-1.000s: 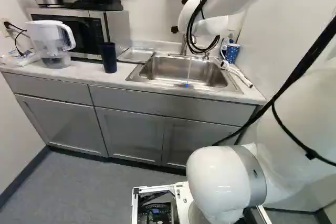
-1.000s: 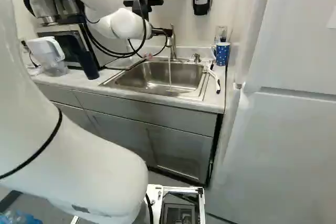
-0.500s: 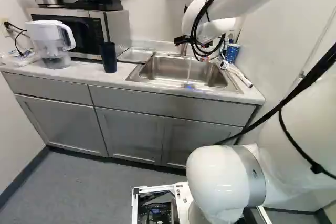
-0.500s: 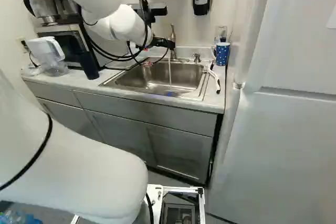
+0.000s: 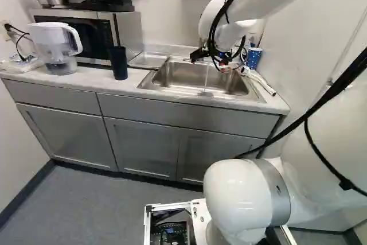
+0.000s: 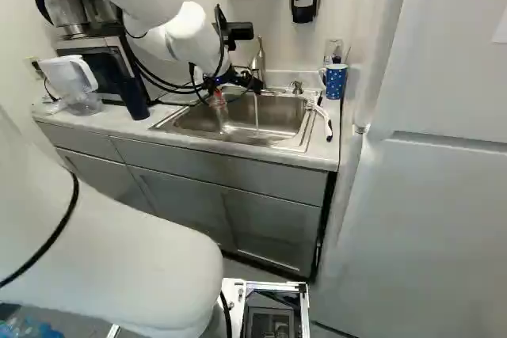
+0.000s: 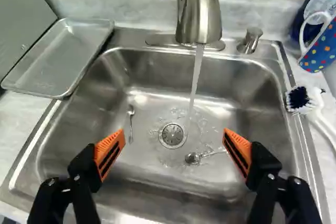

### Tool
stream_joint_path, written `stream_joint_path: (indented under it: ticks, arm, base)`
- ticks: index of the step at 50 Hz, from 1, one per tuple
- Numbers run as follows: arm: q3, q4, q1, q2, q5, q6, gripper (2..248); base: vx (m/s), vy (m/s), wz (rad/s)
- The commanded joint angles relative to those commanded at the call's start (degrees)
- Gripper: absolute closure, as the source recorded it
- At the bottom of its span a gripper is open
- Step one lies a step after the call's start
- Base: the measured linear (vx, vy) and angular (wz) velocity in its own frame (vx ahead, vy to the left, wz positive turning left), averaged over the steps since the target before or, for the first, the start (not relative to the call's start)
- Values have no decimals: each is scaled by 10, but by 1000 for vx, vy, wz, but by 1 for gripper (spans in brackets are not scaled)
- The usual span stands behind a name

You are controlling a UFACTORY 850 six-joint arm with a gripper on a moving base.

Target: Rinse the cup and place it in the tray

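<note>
Orange pads (image 7: 110, 153) stand wide apart in the wrist view, and I see nothing held in the gripper (image 7: 174, 139). Below it lies the sink (image 7: 252, 103), with water (image 7: 196, 77) running from the faucet (image 7: 199, 17) and two small utensils (image 7: 193, 158) inside. The spotted mug (image 7: 321, 48), probably the cup meant, is on the counter to the faucet's right, past the brush (image 7: 299, 99); the tray (image 7: 58, 56) lies beside the sink on the other side. In the left base view the base has not moved, but the wrist has turned and dipped since half a second ago. A dark tumbler (image 5: 118, 63) stands left of the tray. In the right base view the gripper now hangs lower over the sink, and a pale, reddish shape under it is too blurred for me to name. If the mug is the cup, rinsing and placing both remain, and it must first be grasped.
</note>
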Motion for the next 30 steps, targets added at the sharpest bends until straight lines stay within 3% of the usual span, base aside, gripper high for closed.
stream_joint_path:
  ticks: [5, 30]
  arm:
    - [0, 0, 0, 0, -30, 0, 3]
    - [-2, 0, 9, -3, -30, 0, 3]
  base:
    - [0, 0, 0]
    - [0, 0, 0]
